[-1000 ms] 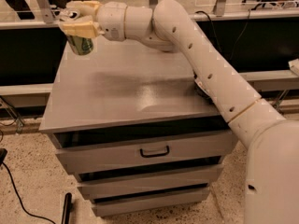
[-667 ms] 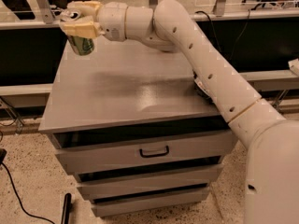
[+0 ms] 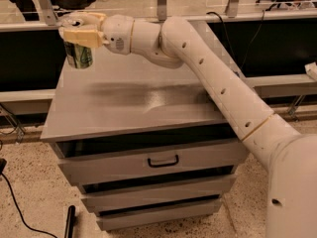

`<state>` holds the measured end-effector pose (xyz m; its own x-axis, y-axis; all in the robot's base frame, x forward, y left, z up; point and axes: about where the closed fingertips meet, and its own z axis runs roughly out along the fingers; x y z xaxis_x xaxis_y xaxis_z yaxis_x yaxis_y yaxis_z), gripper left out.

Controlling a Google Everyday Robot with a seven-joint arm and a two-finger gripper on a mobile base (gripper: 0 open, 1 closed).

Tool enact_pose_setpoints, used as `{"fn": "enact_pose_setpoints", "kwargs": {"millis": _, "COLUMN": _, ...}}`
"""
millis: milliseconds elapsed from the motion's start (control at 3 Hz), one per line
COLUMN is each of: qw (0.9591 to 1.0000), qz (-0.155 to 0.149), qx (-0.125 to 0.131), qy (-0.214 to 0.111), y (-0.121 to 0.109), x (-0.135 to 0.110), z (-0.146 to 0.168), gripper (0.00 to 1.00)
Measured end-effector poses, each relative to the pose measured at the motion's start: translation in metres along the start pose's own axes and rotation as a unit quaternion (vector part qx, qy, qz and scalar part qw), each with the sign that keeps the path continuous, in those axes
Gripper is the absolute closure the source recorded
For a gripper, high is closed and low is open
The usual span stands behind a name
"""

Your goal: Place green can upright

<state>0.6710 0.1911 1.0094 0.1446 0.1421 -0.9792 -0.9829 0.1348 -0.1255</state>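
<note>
The green can (image 3: 79, 56) is held upright above the far left back corner of the grey cabinet top (image 3: 143, 100). Its lower part shows green and white markings; its top is hidden by the fingers. My gripper (image 3: 78, 33) reaches in from the right on the long white arm (image 3: 208, 78) and is shut on the can's upper part, its cream fingers (image 3: 81, 35) wrapped around it. The can's bottom is well above the surface near the left edge; it does not touch.
The cabinet has a drawer with a black handle (image 3: 163, 161) and lower drawers below. A metal rail and dark panels (image 3: 29, 58) run behind it. A black cable (image 3: 15, 202) lies on the speckled floor at left.
</note>
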Motion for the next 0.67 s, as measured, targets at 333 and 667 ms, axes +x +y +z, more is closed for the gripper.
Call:
{"fn": "enact_pose_setpoints", "kwargs": {"millis": 333, "qw": 0.9996, "qz": 0.020, "qx": 0.000, "qy": 0.022, "y": 0.008, "x": 0.006, "z": 0.000, "gripper": 1.00}}
{"fn": "enact_pose_setpoints", "kwargs": {"millis": 667, "qw": 0.9977, "qz": 0.024, "qx": -0.003, "qy": 0.064, "y": 0.013, "x": 0.017, "z": 0.002, "gripper": 1.00}}
